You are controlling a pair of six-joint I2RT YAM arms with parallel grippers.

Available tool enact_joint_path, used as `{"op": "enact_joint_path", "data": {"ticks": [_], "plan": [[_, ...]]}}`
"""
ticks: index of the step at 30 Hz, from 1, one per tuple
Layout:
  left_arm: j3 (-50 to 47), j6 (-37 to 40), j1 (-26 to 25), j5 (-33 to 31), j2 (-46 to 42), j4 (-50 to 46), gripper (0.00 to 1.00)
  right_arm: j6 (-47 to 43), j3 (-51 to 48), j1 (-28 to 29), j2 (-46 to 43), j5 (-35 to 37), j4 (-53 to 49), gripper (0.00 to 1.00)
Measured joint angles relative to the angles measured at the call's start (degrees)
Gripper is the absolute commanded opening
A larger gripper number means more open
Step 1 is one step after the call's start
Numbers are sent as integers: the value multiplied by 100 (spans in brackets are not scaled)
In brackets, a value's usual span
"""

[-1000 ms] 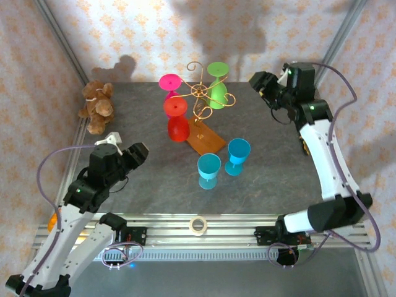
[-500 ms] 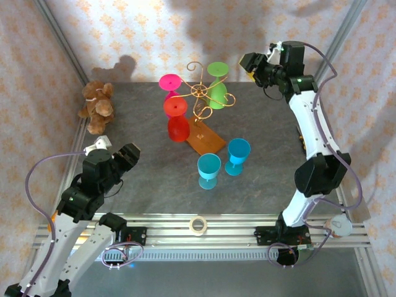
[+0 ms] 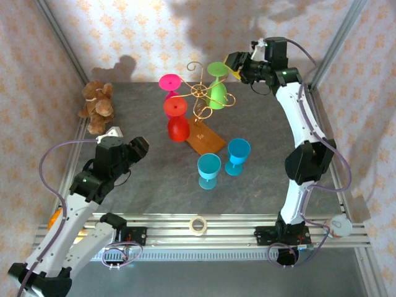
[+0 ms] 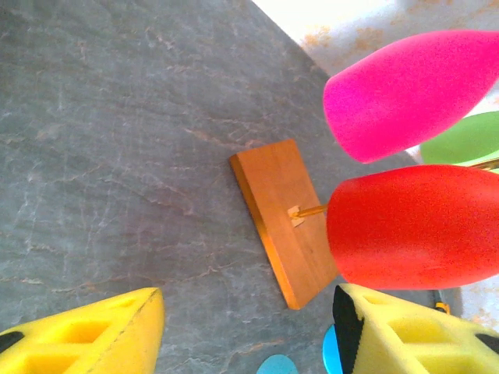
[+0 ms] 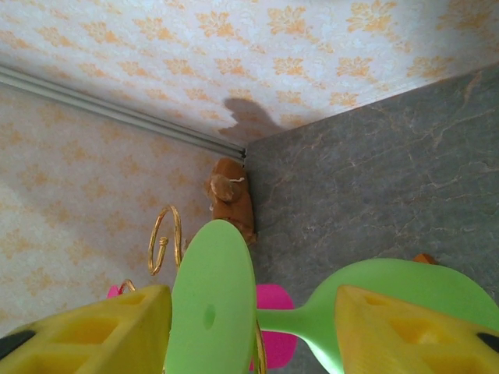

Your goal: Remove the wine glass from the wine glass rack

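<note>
On the grey counter [image 3: 266,130], the green wine glass [image 3: 216,94] hangs bowl-down from the wine glass rack [image 3: 207,141], so the right hand [image 3: 234,64] is nearing its stem, open and gripping nothing, while the left hand [image 3: 137,148] hovers open and empty.

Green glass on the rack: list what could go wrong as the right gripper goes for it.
1. The right gripper is nearing the thin stem of the green glass with its jaws open; closing off-centre could let the glass slip.
2. The glass's foot hangs on the wire rack; a pull the wrong way may snag it and tip the rack.
3. The pink glass and the red glass hang on the same rack; a jolt might shake them off.
</note>
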Motion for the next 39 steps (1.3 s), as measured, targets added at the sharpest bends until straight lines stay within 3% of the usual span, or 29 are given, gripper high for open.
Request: {"op": "enact_joint_path", "data": {"ticks": [6, 33, 39], "plan": [[0, 72, 66, -20, -275, 48, 59, -144, 737, 72, 426, 13, -306, 56], [0, 184, 149, -131, -605, 9, 60, -70, 1082, 133, 752, 13, -470, 48], [-11, 221, 149, -225, -774, -66, 60, 9, 1088, 133, 752, 13, -470, 33]]}}
